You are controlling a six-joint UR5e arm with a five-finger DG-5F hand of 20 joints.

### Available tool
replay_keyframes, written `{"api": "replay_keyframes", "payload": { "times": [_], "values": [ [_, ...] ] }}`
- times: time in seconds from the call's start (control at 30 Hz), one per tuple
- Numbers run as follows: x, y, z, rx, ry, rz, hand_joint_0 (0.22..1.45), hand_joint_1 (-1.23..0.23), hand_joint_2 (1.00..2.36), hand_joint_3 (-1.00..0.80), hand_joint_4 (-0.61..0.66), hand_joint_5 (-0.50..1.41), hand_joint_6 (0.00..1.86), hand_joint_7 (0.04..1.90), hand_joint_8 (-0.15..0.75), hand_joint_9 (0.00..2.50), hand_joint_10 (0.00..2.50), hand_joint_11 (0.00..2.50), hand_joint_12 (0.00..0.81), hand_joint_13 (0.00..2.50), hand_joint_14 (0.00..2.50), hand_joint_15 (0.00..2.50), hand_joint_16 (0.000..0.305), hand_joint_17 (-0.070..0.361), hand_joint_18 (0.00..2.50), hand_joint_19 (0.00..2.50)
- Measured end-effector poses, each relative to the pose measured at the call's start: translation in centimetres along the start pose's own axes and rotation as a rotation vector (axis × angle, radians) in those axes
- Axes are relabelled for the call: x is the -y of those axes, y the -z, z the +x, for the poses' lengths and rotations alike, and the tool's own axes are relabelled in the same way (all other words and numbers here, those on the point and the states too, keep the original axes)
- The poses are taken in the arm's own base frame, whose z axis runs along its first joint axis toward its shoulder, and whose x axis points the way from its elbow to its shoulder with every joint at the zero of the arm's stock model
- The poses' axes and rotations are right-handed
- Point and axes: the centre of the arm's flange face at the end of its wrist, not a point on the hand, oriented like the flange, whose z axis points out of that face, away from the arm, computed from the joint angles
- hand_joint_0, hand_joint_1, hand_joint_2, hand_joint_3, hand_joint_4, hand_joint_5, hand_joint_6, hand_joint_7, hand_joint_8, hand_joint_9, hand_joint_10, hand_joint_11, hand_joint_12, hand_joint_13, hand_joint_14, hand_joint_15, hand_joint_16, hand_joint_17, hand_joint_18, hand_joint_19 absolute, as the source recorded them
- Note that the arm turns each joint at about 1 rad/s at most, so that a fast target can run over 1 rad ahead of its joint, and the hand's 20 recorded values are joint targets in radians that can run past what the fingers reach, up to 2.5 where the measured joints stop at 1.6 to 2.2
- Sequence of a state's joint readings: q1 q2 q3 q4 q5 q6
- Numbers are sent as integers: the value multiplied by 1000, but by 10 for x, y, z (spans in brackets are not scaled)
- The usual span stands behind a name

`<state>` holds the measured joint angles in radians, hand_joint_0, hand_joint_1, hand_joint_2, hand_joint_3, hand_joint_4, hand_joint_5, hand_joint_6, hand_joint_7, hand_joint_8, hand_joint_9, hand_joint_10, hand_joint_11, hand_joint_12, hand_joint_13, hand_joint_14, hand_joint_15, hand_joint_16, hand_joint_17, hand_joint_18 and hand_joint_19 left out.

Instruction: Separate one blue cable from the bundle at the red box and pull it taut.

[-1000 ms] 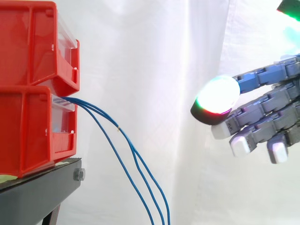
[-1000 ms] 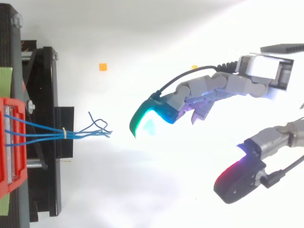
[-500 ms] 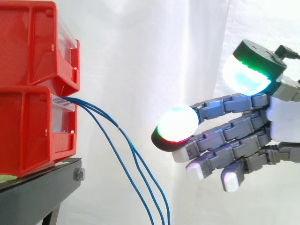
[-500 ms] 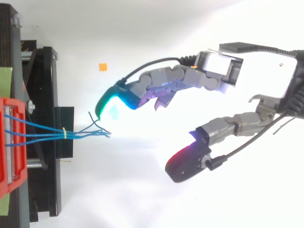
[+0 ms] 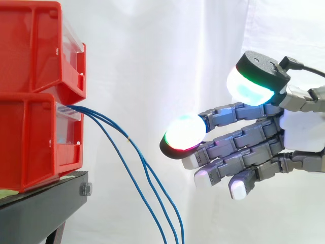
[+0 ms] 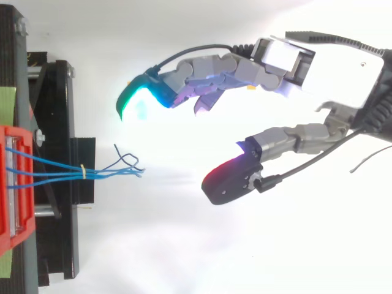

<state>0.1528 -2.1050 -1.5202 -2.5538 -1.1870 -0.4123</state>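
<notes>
My hand (image 6: pixel 343 67) is spread wide and holds nothing: the fingers (image 6: pixel 138 101) reach forward in a loose curve and the thumb (image 6: pixel 226 180) stands well off to one side of them, leaving a broad gap. The blue cables (image 6: pixel 104 173) lie ahead of that gap, apart from every pad. They leave the red box (image 5: pixel 30 137) beyond my fingertips, are bound by a small yellow tie (image 6: pixel 82 171), and then droop away below me.

The step in hand, as I judge it, is the approach for the pick, so I have to single out one strand before I close. On the box side of the tie the strands run too close together for pads as thick as mine. On my side of it they fan a little, and one curled end (image 6: pixel 125 160) stands off from the rest, so that is the one I would go for.

I would come forward and somewhat lower until that strand alone sits between thumb and one finger. Then I would close gently and check that no neighbour is caught. The pull should go straight back away from the box — steady, not jerked — and should stop once the strand runs straight, or it may slip from the pinch or drag the box.
</notes>
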Motion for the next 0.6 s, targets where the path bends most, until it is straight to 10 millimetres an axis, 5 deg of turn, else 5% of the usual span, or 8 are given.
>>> {"api": "replay_keyframes", "payload": {
  "times": [0.4, 0.6],
  "values": [
    [7, -3, 7, 20, 35, 4, 573, -599, 1000, -500, 254, -223, 502, 713, 292, 489, 11, 328, 365, 571, 14, 335, 48, 107, 578, 651],
    [30, -31, 30, -5, -19, 4, 572, -598, 1000, -500, 255, -223, 502, 710, 293, 490, 10, 326, 366, 572, 13, 331, 48, 107, 580, 652]
  ]
}}
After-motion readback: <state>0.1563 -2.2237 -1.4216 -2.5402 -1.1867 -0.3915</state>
